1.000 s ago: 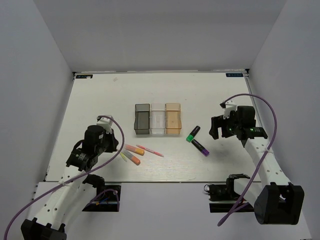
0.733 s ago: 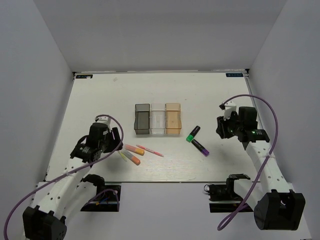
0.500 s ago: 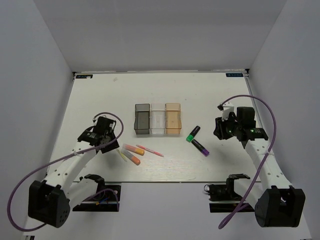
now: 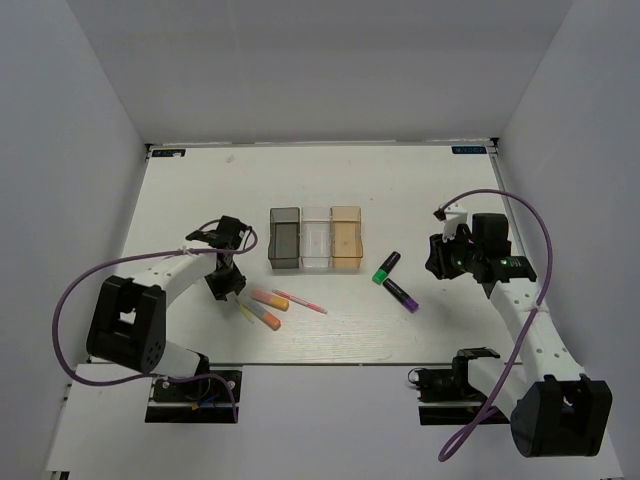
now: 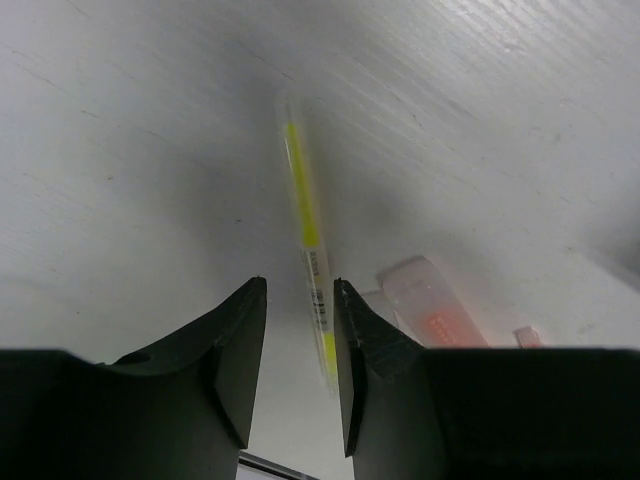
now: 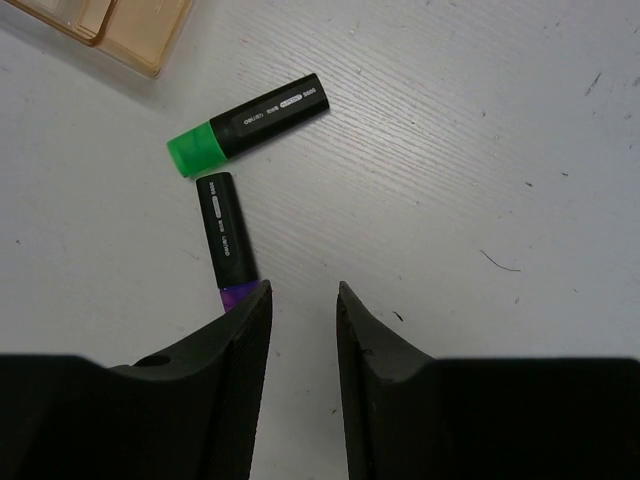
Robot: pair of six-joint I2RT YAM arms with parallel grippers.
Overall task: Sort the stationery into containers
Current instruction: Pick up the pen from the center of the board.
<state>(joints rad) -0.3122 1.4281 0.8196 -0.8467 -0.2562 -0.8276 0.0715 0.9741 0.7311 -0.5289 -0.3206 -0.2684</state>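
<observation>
A thin yellow pen (image 5: 303, 210) lies on the table and runs down between the fingers of my left gripper (image 5: 300, 285), which hangs open over it, apart from its sides. A pink-orange highlighter (image 5: 432, 312) lies just right of it. From above, my left gripper (image 4: 226, 288) is at the left end of the cluster: two stubby highlighters (image 4: 268, 298) and a thin pink pen (image 4: 300, 301). The three joined containers (image 4: 316, 240) stand behind. My right gripper (image 6: 303, 290) is open and empty, beside the purple highlighter (image 6: 225, 235); the green highlighter (image 6: 250, 125) lies beyond.
The pale orange bin's corner (image 6: 110, 30) shows at the top left of the right wrist view. White walls enclose the table (image 4: 200, 190) on three sides. Both arm bases and purple cables sit at the near edge.
My left arm has come down toward the pens, and its jaws have come apart. My right gripper's jaws have narrowed and it has barely shifted.
</observation>
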